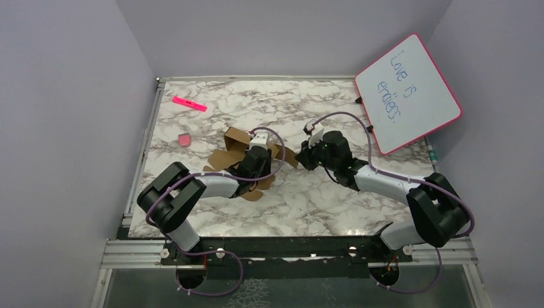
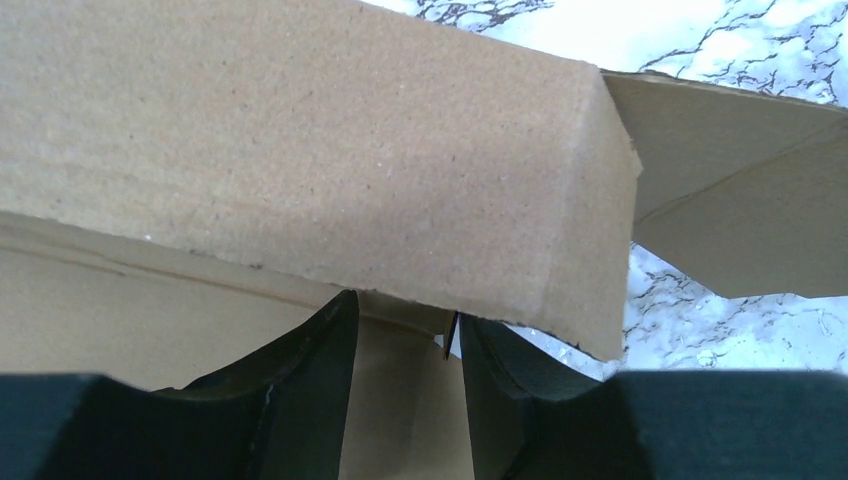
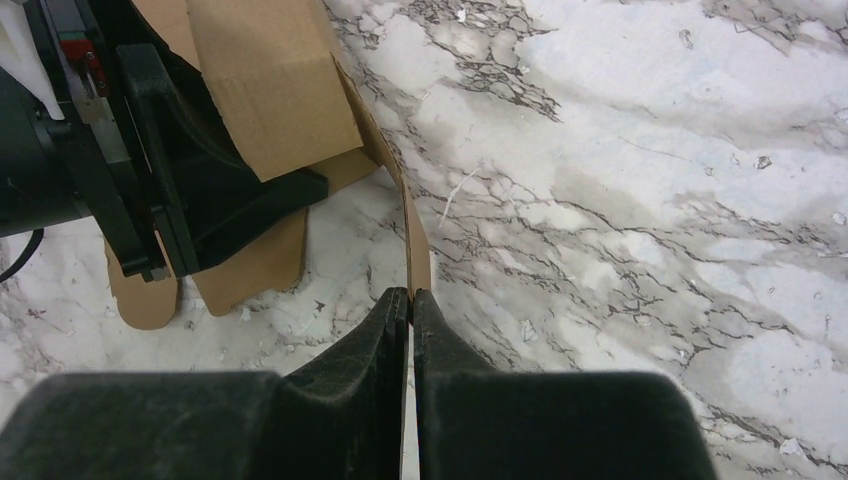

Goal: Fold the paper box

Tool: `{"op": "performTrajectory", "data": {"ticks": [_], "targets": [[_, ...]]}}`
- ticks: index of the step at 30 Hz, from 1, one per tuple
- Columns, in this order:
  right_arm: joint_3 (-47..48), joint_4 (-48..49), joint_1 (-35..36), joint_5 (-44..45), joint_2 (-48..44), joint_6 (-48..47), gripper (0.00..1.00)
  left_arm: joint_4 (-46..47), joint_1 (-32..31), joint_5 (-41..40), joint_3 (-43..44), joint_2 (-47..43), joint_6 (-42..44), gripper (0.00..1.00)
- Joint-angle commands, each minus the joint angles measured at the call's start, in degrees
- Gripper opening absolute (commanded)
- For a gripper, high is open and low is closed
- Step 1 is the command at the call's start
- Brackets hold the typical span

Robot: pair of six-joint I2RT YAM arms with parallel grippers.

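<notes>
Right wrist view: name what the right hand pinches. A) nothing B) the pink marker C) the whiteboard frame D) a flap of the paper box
D: the right hand is closed on a thin brown flap edge of the paper box.

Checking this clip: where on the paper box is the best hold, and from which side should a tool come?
Grip the paper box by its right-hand flap, coming from the right. That flap curls up off the marble table, giving a thin free edge that a pinch fits over, and the left tool occupies the middle. The right tool is pinched there.
</notes>
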Motion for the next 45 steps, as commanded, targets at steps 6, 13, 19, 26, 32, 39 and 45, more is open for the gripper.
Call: {"op": "performTrajectory", "data": {"ticks": [6,13,19,26,32,39,45], "targets": [[-1.6,1.2,0.5,-2.0,-1.6,1.0,0.17,2.1,0.6,2.9,-2.9,-1.2,-3.2,0.39],[-2.0,4.1,0.3,-4.8,-3.3,2.6,0.29,2.8,0.7,3.9,-4.0,0.2,-3.6,0.32],[-1.3,4.9,-1.7,-5.8,-6.6,1.6,0.39,3.0,0.7,4.6,-4.5,-0.2,-3.6,0.31],[3.4,2.8,-4.3,-4.1,2.6,-3.8,0.39,3.1,0.7,5.4,-5.0,-0.8,-3.8,0.31],[5.4,5.4,-4.3,-13.0,10.0,-5.7,0.38,3.4,0.9,6.8,-4.8,-0.1,-4.2,0.31],[6.6,10.8,-4.2,-23.2,15.5,-5.0,0.39,4.1,0.9,8.4,-4.4,1.0,-4.2,0.31],[8.0,14.4,-4.0,-30.2,18.8,-2.5,0.38,4.6,0.9,9.6,-4.4,1.6,-4.3,0.31]]}}
